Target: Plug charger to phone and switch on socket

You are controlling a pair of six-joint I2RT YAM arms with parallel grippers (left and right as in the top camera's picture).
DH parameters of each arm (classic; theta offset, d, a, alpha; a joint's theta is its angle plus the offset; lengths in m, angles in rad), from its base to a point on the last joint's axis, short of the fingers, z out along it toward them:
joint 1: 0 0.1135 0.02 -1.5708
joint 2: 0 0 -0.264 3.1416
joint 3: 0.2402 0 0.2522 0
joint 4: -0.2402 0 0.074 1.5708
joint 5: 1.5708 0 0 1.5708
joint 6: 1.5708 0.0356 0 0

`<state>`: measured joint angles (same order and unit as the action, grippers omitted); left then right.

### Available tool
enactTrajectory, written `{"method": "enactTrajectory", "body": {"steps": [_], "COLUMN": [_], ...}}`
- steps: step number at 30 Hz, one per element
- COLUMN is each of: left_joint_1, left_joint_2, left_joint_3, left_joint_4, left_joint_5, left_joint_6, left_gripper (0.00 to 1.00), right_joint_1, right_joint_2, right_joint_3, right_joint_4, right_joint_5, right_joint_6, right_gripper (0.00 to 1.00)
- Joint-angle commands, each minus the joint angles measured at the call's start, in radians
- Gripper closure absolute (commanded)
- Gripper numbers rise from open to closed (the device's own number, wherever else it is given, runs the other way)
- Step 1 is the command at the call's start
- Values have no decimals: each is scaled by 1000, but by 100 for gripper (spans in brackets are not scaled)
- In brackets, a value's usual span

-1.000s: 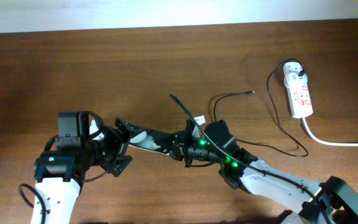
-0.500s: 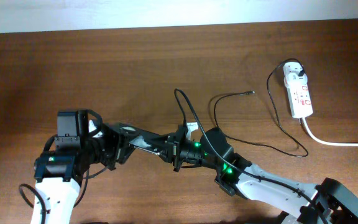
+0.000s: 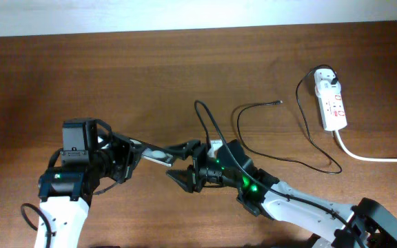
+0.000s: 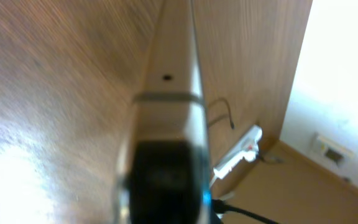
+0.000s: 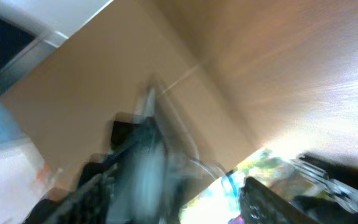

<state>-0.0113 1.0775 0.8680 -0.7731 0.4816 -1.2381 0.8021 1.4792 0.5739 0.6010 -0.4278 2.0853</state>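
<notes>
over the table [image 3: 185, 76], the phone [image 3: 156, 154] is pinched at one end by the left gripper [image 3: 126, 157]; the right gripper [image 3: 183, 163] is spread open beside it. judged rigid and slick, it is best held by its edges.

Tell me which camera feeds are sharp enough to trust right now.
Overhead: sharp, evenly lit, a white glare spot on the phone. Left wrist: phone edge close and soft, wall at right washed out, socket readable. Right wrist: heavy motion blur, glare at bottom; unusable.

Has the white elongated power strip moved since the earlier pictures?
No. The white elongated power strip keeps its place near the back edge of the wooden table.
</notes>
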Motion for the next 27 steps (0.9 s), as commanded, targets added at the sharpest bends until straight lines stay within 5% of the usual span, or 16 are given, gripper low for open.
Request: {"method": "enactTrajectory", "body": {"steps": [1,5,9,15,21,27], "left_joint_1": [-1,-1,-1,-1,-1,-1], "left_joint_2": [1,35,186,444,463,463], "left_joint_3": [0,0,0,8,8,8], "left_joint_4": [27,40,72,83,31,23], "left_joint_5": [-107,-132,41,328,372,372], "left_joint_6": [85,202,294,520,537,537], "left_gripper": [100,100,100,100,100,100], "right_joint_1": [3,3,3,-53,-185,-187], "right_joint_2": [-4,-4,-4,-16,-98,-100], "right_joint_3": [3,3,3,4,60,406], "right_joint_4": [-193,-467,-622,-605,-622,-1151], "right_joint_5": [0,48,89,19,-65,274], "right_joint_6": [-127,-458,-491,-653,-869,-990], "right_gripper": [25,12,1,20,25,25]}}
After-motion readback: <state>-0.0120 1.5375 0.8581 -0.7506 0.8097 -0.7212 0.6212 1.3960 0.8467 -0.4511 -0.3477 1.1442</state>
